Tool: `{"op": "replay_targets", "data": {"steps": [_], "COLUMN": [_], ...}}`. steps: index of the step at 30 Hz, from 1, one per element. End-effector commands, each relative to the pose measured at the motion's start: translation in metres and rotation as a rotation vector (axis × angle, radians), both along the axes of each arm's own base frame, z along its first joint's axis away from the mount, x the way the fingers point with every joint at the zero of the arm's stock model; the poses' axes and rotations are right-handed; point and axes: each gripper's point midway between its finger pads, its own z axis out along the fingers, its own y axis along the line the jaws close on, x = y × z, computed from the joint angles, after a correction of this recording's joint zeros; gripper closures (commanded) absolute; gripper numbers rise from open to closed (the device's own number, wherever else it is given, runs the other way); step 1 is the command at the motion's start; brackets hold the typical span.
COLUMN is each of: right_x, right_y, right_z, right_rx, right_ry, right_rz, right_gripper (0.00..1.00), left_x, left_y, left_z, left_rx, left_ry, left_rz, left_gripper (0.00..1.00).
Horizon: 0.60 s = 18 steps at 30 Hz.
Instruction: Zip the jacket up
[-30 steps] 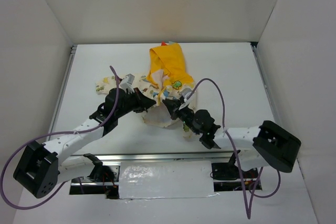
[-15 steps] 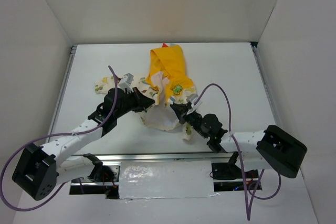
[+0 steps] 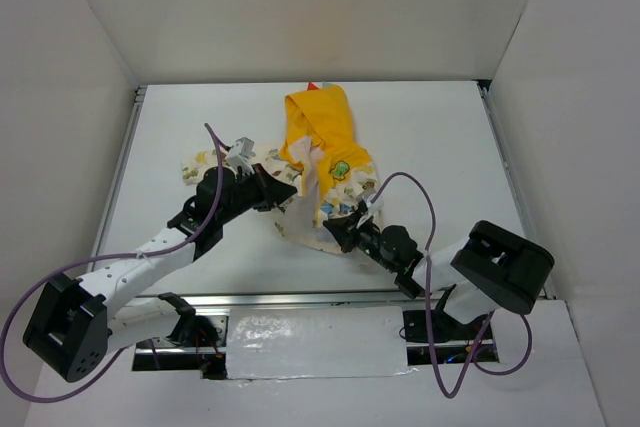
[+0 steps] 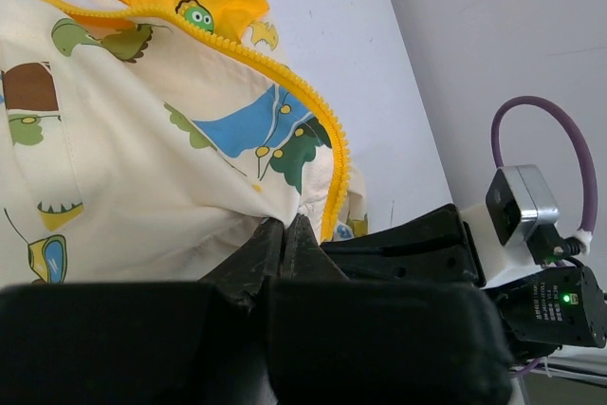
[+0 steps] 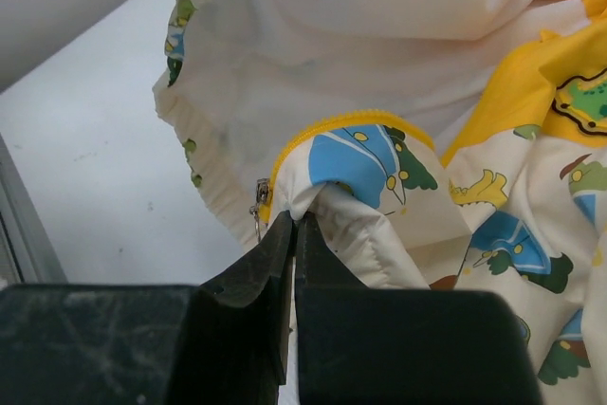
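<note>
Top external: the jacket (image 3: 320, 137) lay bunched mid-frame. Left gripper (image 4: 285, 227) and right gripper (image 5: 294, 222) pinched its fabric, jaws closed.

The jacket (image 3: 318, 162) is bunched at the middle of the white table (image 3: 440, 137). Bare table is left open to the right of the jacket and to its left beyond a spread sleeve (image 3: 200, 162). The near side of the jacket is crowded. The left gripper (image 3: 283, 197) and right gripper (image 3: 332, 233) are clamped on its lower edge, and purple cables (image 3: 402, 176) are looped above both arms.
</note>
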Motion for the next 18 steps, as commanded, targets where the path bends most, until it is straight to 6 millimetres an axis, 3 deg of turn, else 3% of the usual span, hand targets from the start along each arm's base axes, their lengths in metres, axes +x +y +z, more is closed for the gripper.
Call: {"op": "replay_targets", "data": {"steps": [1, 6, 10, 15, 18], "right_x": [0.0, 0.012, 0.026, 0.028, 0.03], "right_y": [-0.006, -0.014, -0.015, -0.013, -0.004], "right_z": [0.125, 0.144, 0.146, 0.157, 0.145], "right_rx": [0.42, 0.492, 0.498, 0.503, 0.445], "right_ry": [-0.26, -0.219, -0.11, -0.109, -0.066], "right_rz": [-0.018, -0.099, -0.177, -0.175, -0.163], "right_gripper": [1.0, 1.0, 1.0, 1.0, 1.0], "left_x": [0.002, 0.005, 0.009, 0.011, 0.01], "left_y": [-0.004, -0.006, -0.006, -0.008, -0.007], "left_z": [0.021, 0.015, 0.013, 0.006, 0.007], "left_rx": [-0.062, -0.078, -0.089, -0.085, -0.093], "left_ry": [-0.066, -0.041, -0.014, 0.016, 0.011], "left_rz": [-0.013, -0.001, 0.02, 0.025, 0.026], "left_gripper": [1.0, 1.0, 1.0, 1.0, 1.0]}}
